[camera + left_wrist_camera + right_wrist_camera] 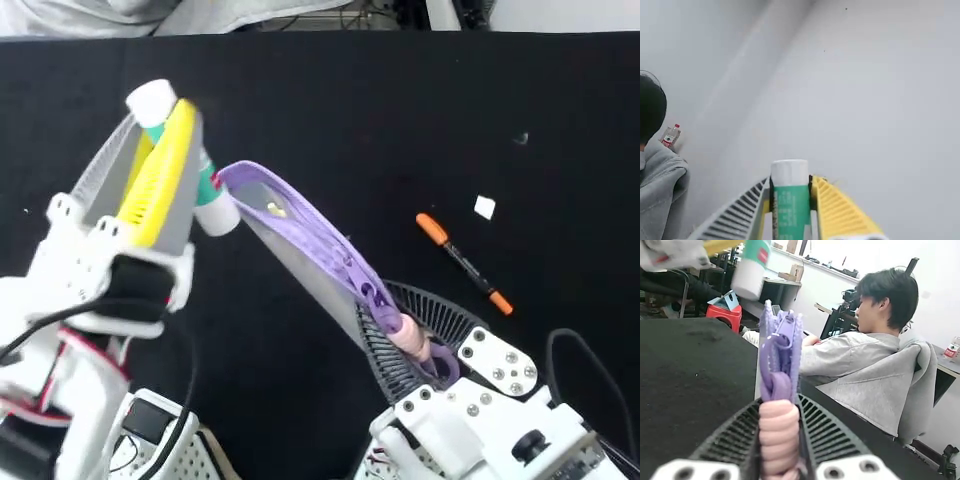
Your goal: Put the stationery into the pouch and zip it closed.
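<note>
A green and white glue stick (207, 190) is clamped in my left gripper (160, 112), held above the table with its lower end right beside the open mouth of the purple pouch (300, 240). In the left wrist view the glue stick (790, 200) stands between the grey and yellow fingers (837, 210). My right gripper (410, 345) is shut on the pouch's near end, around a pink coil (779, 430), and holds the pouch (781, 345) raised edge-up. The glue stick (752, 267) hangs just above the pouch's far end. An orange marker (463, 262) lies on the black table.
A small white piece (485, 207) lies on the black mat (400, 110) beyond the marker. The arm bases and cables crowd the near edge. A person sits in the room behind, right at the table's far edge.
</note>
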You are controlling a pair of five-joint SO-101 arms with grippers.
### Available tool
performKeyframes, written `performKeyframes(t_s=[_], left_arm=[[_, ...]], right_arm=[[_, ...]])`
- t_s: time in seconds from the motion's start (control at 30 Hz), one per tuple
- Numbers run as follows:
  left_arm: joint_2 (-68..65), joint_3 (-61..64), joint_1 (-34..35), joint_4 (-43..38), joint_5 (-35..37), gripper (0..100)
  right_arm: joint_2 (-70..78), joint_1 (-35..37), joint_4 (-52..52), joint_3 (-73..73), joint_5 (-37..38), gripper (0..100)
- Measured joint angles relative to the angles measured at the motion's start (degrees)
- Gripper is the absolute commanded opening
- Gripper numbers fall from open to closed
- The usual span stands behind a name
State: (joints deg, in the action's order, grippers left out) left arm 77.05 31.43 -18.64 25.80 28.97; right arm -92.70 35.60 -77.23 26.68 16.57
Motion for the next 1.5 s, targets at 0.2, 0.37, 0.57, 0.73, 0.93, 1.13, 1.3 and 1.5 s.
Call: performKeyframes(t_s=[0.2, 0.37, 0.57, 0.73, 0.93, 1.13, 1.3, 1.5], left_arm=[[0.1, 11.2, 0.0, -12.7, 0.3, 3], [0.8, 16.1, 0.0, -18.5, 0.3, 3], [4.8, 17.9, -0.8, -19.3, -0.2, 3], [6.0, 18.1, -1.0, -19.3, -0.2, 3], [3.3, 20.2, -1.1, -23.7, -0.2, 3], [0.1, 23.5, -1.5, -31.0, 0.1, 3], [1.9, 25.8, -5.4, -31.3, -0.4, 3], [4.6, 32.6, -15.8, -31.0, -9.4, 3]], right_arm=[[0.2, -0.1, 0.0, 0.0, 0.0, 1.1], [0.4, -0.1, 0.0, 0.1, 0.0, 1.1], [0.1, -0.1, 0.0, 0.1, 0.0, 1.1], [-0.4, 0.2, 0.0, 0.1, 0.0, 1.1], [0.3, -0.1, 0.0, 0.1, 0.0, 1.1], [0.4, -0.2, 0.0, 0.2, 0.0, 1.1], [0.4, -0.2, 0.0, 0.5, 0.0, 1.1], [-0.1, -0.2, 1.2, 3.4, 0.0, 1.1]])
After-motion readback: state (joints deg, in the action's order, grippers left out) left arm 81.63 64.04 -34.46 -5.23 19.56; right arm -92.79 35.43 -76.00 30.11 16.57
